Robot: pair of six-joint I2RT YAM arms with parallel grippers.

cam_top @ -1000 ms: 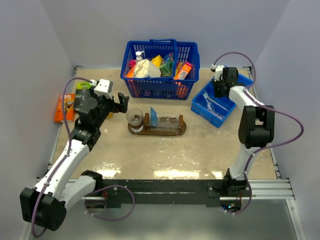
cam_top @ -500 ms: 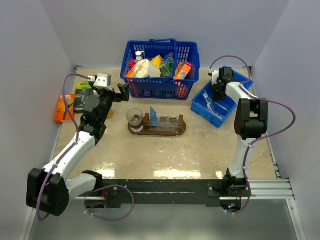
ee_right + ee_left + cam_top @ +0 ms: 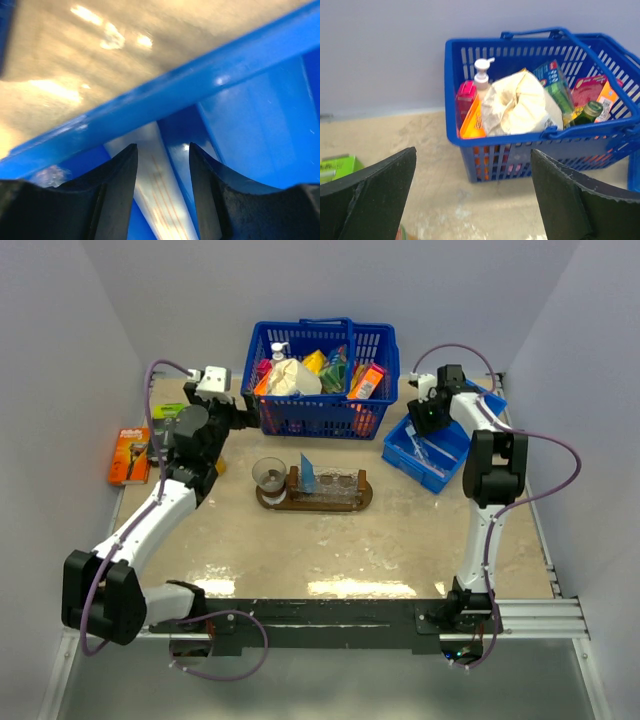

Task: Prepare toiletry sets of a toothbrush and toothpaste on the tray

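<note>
The dark wooden tray lies mid-table with clear glass cups on it and a blue wedge-shaped tube standing in one. My right gripper hangs low inside the blue bin, open. A long pale wrapped toothbrush lies on the bin floor just under the gap, not gripped. More clear-wrapped items lie in the bin. My left gripper is wide open and empty, facing the basket's left front corner.
A blue basket full of packages and a pump bottle stands at the back. A lone glass cup sits on the left end of the tray. An orange razor pack and a green box lie at the far left.
My right gripper has opened from shut and shifted slightly left over the bin. The left arm has swung back and away from the tray toward the basket's left side.
</note>
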